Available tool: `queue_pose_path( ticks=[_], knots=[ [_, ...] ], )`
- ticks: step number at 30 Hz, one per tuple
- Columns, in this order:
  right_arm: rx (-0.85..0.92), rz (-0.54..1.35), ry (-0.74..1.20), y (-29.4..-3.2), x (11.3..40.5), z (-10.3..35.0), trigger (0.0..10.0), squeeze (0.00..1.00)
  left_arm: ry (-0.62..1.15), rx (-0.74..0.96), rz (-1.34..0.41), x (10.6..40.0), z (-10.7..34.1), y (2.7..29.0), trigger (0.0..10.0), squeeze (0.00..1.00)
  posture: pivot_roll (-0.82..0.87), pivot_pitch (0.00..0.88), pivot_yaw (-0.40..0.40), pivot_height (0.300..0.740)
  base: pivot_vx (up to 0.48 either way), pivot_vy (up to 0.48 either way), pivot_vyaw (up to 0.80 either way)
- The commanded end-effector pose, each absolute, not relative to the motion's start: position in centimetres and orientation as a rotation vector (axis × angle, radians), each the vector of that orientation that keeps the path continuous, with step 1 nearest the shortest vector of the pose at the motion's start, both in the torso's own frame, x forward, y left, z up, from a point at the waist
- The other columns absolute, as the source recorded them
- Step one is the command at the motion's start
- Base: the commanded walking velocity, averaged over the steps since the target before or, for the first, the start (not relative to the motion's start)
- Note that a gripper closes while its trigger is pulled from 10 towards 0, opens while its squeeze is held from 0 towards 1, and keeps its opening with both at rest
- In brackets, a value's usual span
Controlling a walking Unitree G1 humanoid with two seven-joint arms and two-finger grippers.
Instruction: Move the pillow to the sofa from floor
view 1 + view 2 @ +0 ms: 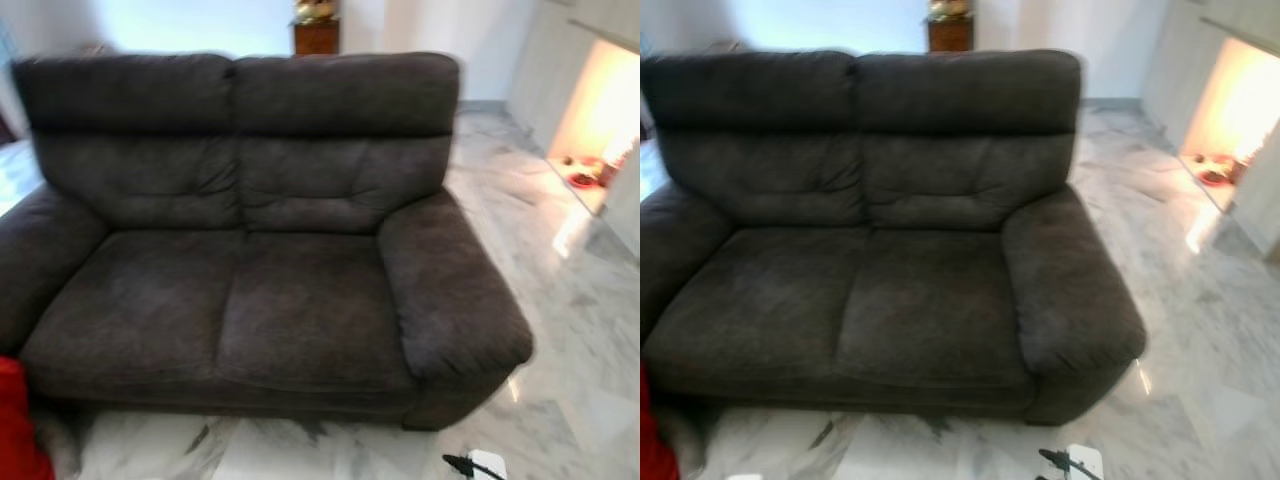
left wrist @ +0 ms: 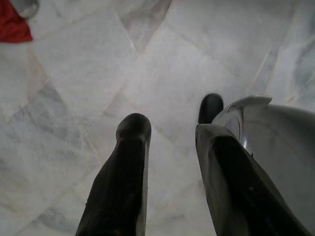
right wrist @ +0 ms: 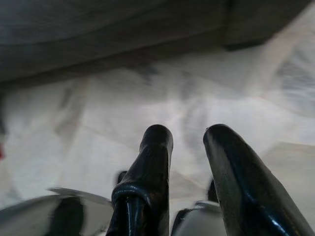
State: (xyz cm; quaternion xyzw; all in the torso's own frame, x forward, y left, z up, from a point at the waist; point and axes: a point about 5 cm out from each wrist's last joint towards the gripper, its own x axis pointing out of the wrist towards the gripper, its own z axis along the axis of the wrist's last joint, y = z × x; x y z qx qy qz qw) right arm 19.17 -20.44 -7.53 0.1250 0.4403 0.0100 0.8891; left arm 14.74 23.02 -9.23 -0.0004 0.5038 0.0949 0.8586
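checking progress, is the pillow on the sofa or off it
Off it. The red pillow lies on the marble floor beside the sofa's left front corner; both seat cushions are bare. Both grippers hang empty.

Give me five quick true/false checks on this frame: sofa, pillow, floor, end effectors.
1. The sofa seat already has the red pillow on it. False: the seat is bare; the red pillow is low at the robot's left, by the sofa's front corner.
2. The floor is pale marble tile. True.
3. The left end effector grips the pillow. False: its fingers are apart with nothing between them, over bare floor.
4. The right end effector points at the floor in front of the sofa base. True.
5. The sofa is light beige. False: it is dark grey-brown.
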Motion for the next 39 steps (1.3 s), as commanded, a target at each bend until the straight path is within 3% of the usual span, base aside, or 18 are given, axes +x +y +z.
queue_pose_path(
  ticks=[1,6,10,19,24,33,39],
  knots=[
    [0.264,-0.002,0.932,-21.4,18.5,-7.7,10.0,0.00,1.070,0.018,0.191,14.7,-9.3,22.8,10.0,0.00,0.03,0.000,0.034,0.740,-0.251,0.412,0.00],
    [0.243,-0.002,0.934,-21.7,18.7,-7.6,10.0,0.00,1.086,0.035,0.221,13.0,-9.1,25.8,10.0,0.00,0.03,0.000,0.037,0.740,-0.256,0.409,0.00],
    [0.242,0.011,0.937,-20.7,19.0,-7.6,10.0,0.00,1.083,0.037,0.235,12.8,-8.9,26.6,10.0,0.00,0.04,0.000,0.033,0.740,-0.261,0.405,0.00],
    [0.250,0.033,0.957,-17.4,19.1,-8.1,10.0,0.00,1.064,0.011,0.223,14.4,-8.9,24.7,10.0,0.00,0.03,0.000,0.025,0.740,-0.265,0.403,0.00],
    [0.252,0.046,0.957,-16.2,19.4,-8.1,10.0,0.00,1.063,0.004,0.233,14.3,-8.9,24.9,10.0,0.00,0.03,0.000,0.021,0.740,-0.264,0.403,0.00],
    [0.261,0.026,0.948,-17.4,19.3,-8.0,10.0,0.00,1.073,0.004,0.259,12.7,-8.8,26.8,10.0,0.00,0.03,0.000,0.029,0.740,-0.170,0.421,0.00],
    [0.275,0.023,0.945,-17.4,19.3,-8.0,10.0,0.00,1.065,0.001,0.242,13.3,-9.1,25.5,10.0,0.00,0.03,0.000,0.034,0.740,0.000,0.470,0.00]
  ],
)
